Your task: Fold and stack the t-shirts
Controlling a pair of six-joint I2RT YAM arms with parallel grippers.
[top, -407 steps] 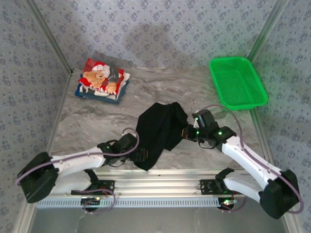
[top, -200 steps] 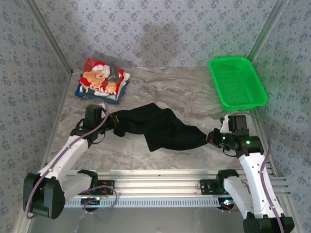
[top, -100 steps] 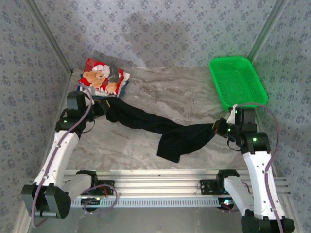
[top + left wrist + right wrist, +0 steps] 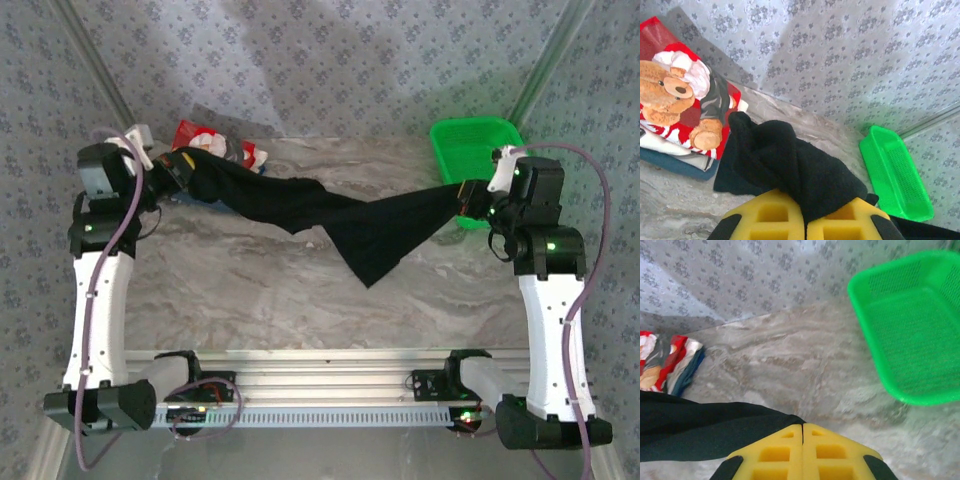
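The grey marbled counter [image 4: 300,300] lies open in front of me, and across it I have the black t-shirt [image 4: 330,215] drawn out in the air between both arms. It runs as a twisted band from the far left to the far right, with a loose flap sagging to a point near the middle. I cannot tell whether that point brushes the surface. The green basket [image 4: 478,140] sits at the far right corner, just behind my right arm. At the far left corner lies the folded pile, the teddy-bear shirt [image 4: 680,105] on top of the dark blue shirt [image 4: 675,167]. My left tool [image 4: 172,170] hangs high over that pile, pinched tight on a bunched corner of the black cloth, which spills forward over the yellow pads in the wrist view. My right tool [image 4: 802,440] is also clamped fully down, its pads meeting on a thin edge of the same shirt. I judge this to be the spreading step: two shirts look folded and stacked, and the black one has yet to be laid out. The cloth is roped rather than flat, so the next move calls for lowering both ends together onto the bare middle of the counter. I should hold enough tension that the flap settles open, and keep the left end clear of the pile so as not to drag it.
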